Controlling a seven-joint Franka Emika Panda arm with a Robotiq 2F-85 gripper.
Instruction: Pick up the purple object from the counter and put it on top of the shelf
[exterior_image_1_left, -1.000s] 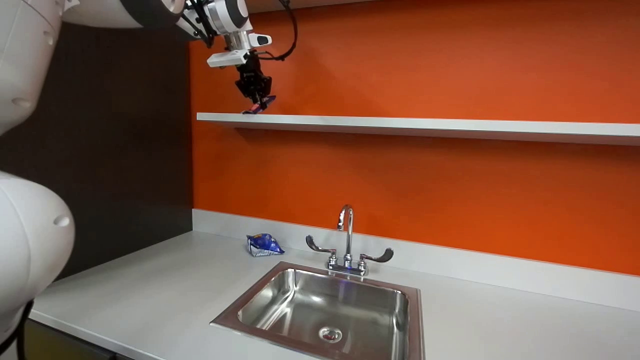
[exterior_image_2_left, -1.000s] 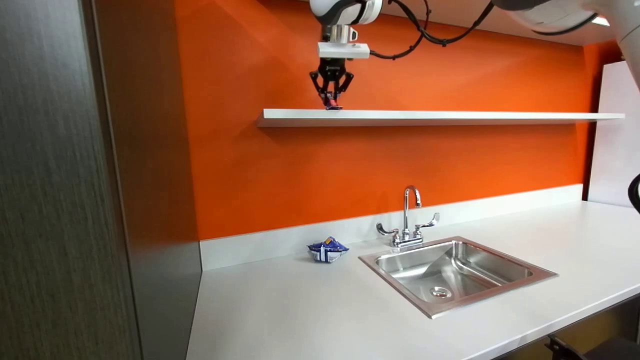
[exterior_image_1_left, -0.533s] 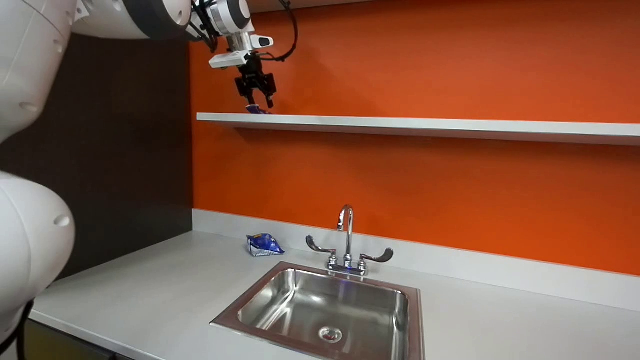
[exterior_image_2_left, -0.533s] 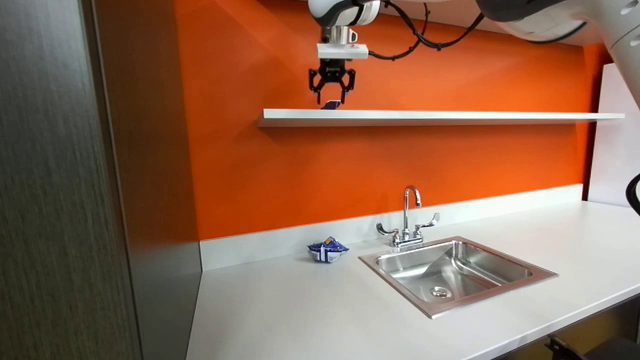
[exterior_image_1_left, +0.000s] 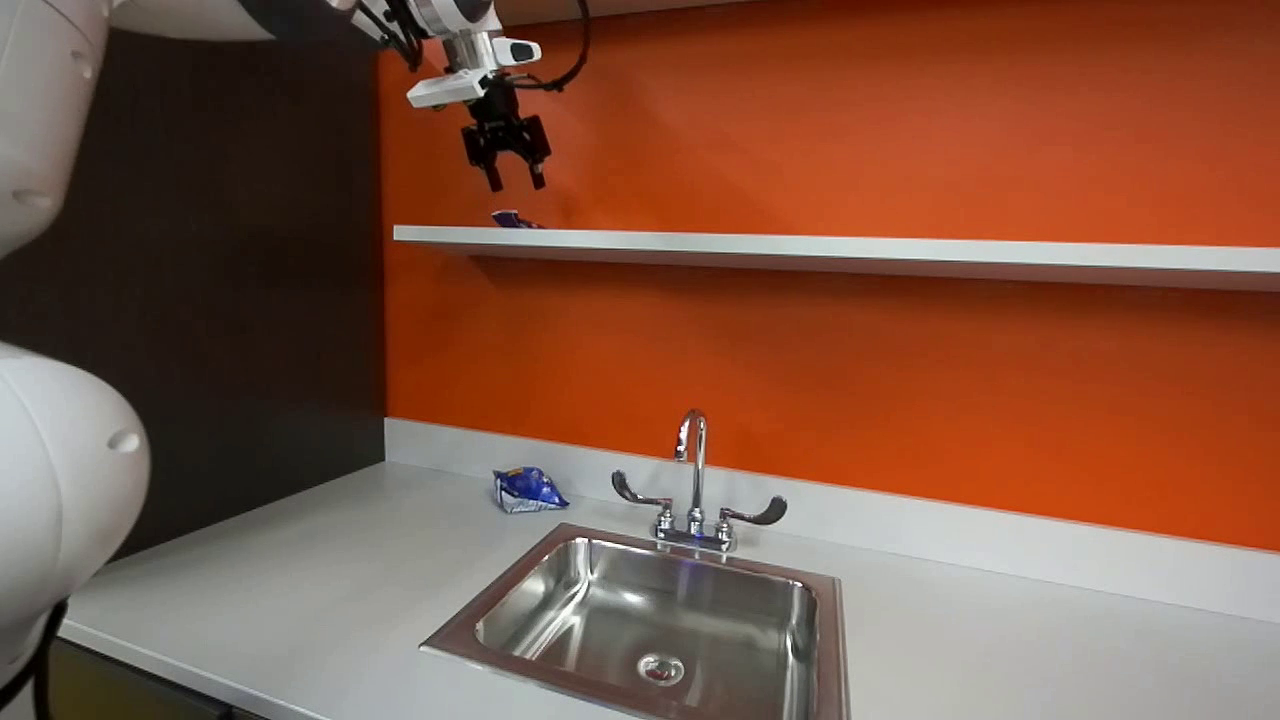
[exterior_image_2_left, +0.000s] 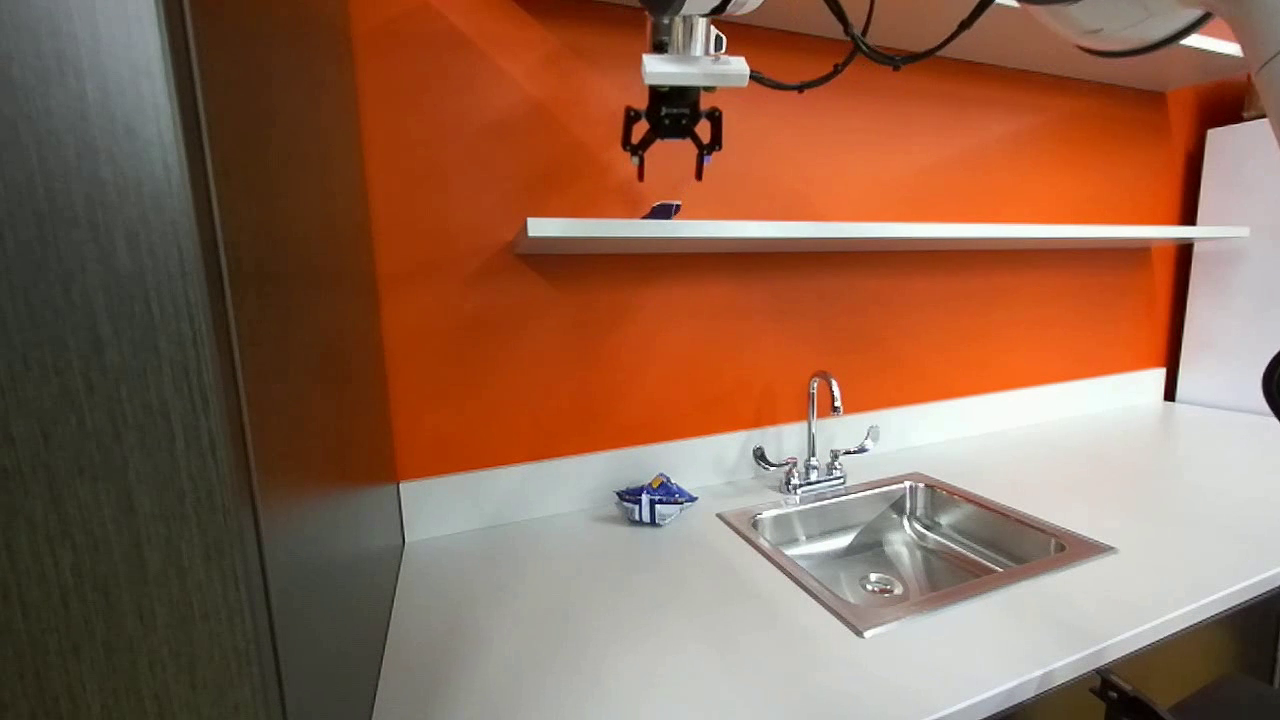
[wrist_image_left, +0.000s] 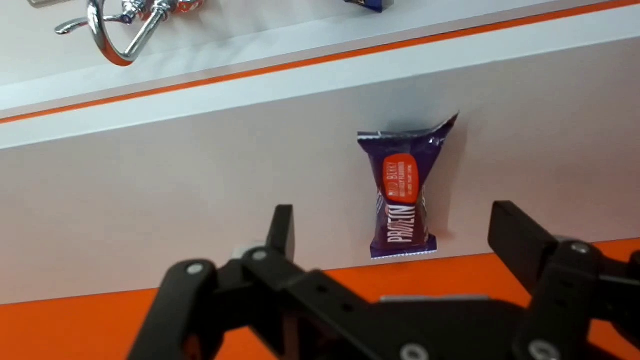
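Note:
The purple object (wrist_image_left: 402, 225), a wrapped bar with a red oval label, lies on top of the white shelf (wrist_image_left: 190, 190) near its back edge by the orange wall. In both exterior views only a small part of the purple object (exterior_image_1_left: 510, 219) (exterior_image_2_left: 661, 210) shows above the shelf edge (exterior_image_1_left: 800, 248) (exterior_image_2_left: 880, 231). My gripper (exterior_image_1_left: 517, 186) (exterior_image_2_left: 670, 178) hangs over it, apart from it, pointing down. In the wrist view the gripper (wrist_image_left: 394, 206) is wide open, its fingers (wrist_image_left: 517, 235) empty, with the wrapper seen below between them.
Below on the counter (exterior_image_1_left: 300, 560) a blue snack bag (exterior_image_1_left: 529, 489) (exterior_image_2_left: 655, 502) rests against the backsplash. Beside it are a chrome faucet (exterior_image_1_left: 697, 470) and a steel sink (exterior_image_2_left: 760, 535). A dark panel (exterior_image_1_left: 240, 300) stands at the shelf's near end in an exterior view.
A second ago my gripper was shut on the purple object at the shelf. It has opened, let go and risen; the object has dropped to lie on the shelf.

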